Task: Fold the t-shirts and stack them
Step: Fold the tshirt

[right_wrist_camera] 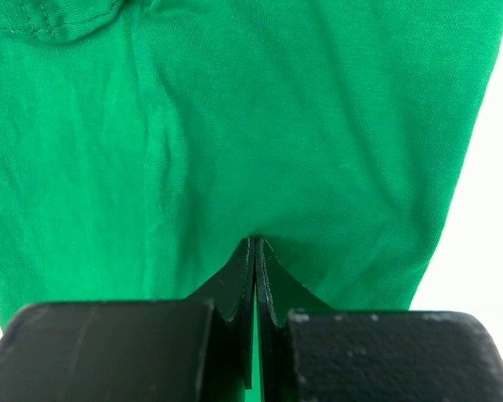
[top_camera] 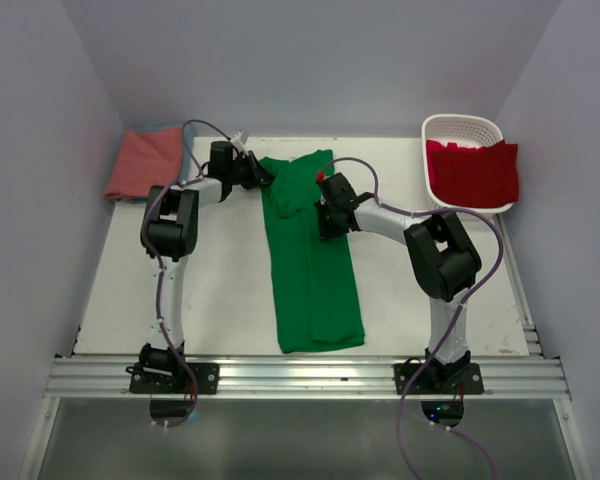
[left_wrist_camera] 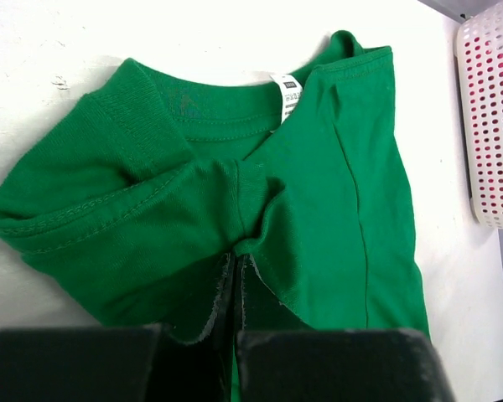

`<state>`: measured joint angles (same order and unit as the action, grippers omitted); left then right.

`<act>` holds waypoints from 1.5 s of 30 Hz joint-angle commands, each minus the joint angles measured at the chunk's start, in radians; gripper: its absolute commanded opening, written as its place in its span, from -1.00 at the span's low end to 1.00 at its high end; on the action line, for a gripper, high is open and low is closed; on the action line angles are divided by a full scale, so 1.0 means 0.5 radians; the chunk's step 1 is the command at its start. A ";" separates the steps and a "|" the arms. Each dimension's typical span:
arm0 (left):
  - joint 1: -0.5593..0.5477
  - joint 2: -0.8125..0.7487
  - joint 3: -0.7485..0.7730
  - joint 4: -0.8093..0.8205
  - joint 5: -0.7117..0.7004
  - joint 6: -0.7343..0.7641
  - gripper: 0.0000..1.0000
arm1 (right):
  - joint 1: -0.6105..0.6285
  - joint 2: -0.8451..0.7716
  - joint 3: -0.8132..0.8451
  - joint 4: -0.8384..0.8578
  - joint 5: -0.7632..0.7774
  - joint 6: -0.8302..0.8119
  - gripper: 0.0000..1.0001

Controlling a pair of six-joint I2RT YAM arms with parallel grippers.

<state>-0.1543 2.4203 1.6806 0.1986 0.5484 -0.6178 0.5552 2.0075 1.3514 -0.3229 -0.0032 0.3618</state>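
Note:
A bright green t-shirt (top_camera: 315, 285) lies folded into a long strip down the middle of the table, collar end at the far side. My left gripper (top_camera: 269, 181) is shut on a pucker of its cloth just below the collar; in the left wrist view the gripper (left_wrist_camera: 237, 261) pinches the green t-shirt (left_wrist_camera: 344, 184) near the white neck label (left_wrist_camera: 287, 94). My right gripper (top_camera: 323, 214) is shut on the middle of the shirt's width, a little nearer to me. In the right wrist view its closed tips (right_wrist_camera: 256, 244) bunch the green cloth (right_wrist_camera: 235, 126). A red t-shirt (top_camera: 472, 172) hangs in the basket. A salmon-pink t-shirt (top_camera: 145, 160) lies folded at the far left.
The white lattice basket (top_camera: 462, 122) stands at the table's far right corner, and its wall (left_wrist_camera: 495, 126) shows at the right of the left wrist view. White walls close in the table on three sides. A metal rail (top_camera: 300, 375) runs along the near edge.

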 commanded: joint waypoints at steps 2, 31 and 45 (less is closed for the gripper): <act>0.023 -0.091 -0.078 0.140 0.045 -0.013 -1.00 | 0.000 0.035 0.028 -0.029 0.000 -0.040 -1.00; 0.103 -0.656 -0.244 -0.143 -0.563 0.094 1.00 | -0.003 0.075 0.046 -0.038 -0.033 -0.046 -1.00; -0.252 -1.735 -1.280 -0.001 -0.548 0.122 1.00 | 0.000 -0.510 -0.355 0.222 0.068 0.034 -0.96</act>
<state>-0.1864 1.7050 1.1286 0.1673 0.2607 -0.5900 0.5552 1.9263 1.2457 -0.2672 -0.0086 0.3622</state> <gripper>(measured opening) 0.997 0.012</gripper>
